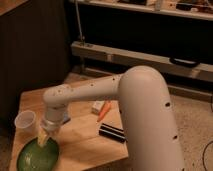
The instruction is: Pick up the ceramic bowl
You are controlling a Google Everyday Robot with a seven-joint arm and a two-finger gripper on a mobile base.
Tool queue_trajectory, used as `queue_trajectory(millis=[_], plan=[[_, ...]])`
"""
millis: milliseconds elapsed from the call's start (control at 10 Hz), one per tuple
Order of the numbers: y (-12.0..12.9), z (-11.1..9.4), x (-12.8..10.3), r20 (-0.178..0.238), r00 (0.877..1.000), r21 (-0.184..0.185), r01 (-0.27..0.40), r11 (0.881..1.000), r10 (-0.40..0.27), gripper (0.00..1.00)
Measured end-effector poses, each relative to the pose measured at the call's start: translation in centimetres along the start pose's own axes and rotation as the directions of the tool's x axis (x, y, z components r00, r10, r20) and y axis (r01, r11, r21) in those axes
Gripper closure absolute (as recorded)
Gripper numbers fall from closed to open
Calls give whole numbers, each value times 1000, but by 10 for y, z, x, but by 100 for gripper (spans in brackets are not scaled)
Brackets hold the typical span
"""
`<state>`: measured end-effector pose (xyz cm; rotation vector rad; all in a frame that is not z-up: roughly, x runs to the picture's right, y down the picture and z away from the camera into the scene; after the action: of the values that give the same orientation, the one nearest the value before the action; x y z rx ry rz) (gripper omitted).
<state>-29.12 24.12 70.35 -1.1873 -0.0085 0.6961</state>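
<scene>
bowl (31,158) sits at the near left corner of the table (85,147), flat on its base, glossy green with a darker rim. being round, it has no long axis to speak of. its only direction is the opening, which faces straight up, so one stretch of rim should serve for a pinch as well as another.

the gripper (45,138) hangs from the bent arm (90,92) and points down at the far rim of the bowl, on the side nearest the cup (25,121). it looks to be at or just over that rim, but whether it touches cannot be made out, and i cannot tell if it is spread, pressed together or pinching the rim.

my reading of the pose: the bowl is likely too wide to span, so a steep approach onto the rim, straddling the wall, is the sensible way, and the wrist seems set for that.

the cup stands near the bowl on its far left, apart from it but close enough to be knocked by a leftward swing. an orange stick (104,111), a white box (97,105) and a black bar (112,132) lie well apart to the right, out of the way. the bowl rests on the table, so the lift is not yet done.
</scene>
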Motion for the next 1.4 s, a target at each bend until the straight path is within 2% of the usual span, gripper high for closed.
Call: queue_trajectory(millis=[300,700,900,1200,1400], plan=[[-9,6,-2,-28,1000,32,-10,999,11,45],[-40,-7,0,-24,999,83,-42,996,44,45],[-40,-3,-3,-28,999,89,-32,996,35,45],[-28,15,-11,-43,999,90,-2,996,6,45],[-29,23,-13,-50,999,93,4,996,1,45]])
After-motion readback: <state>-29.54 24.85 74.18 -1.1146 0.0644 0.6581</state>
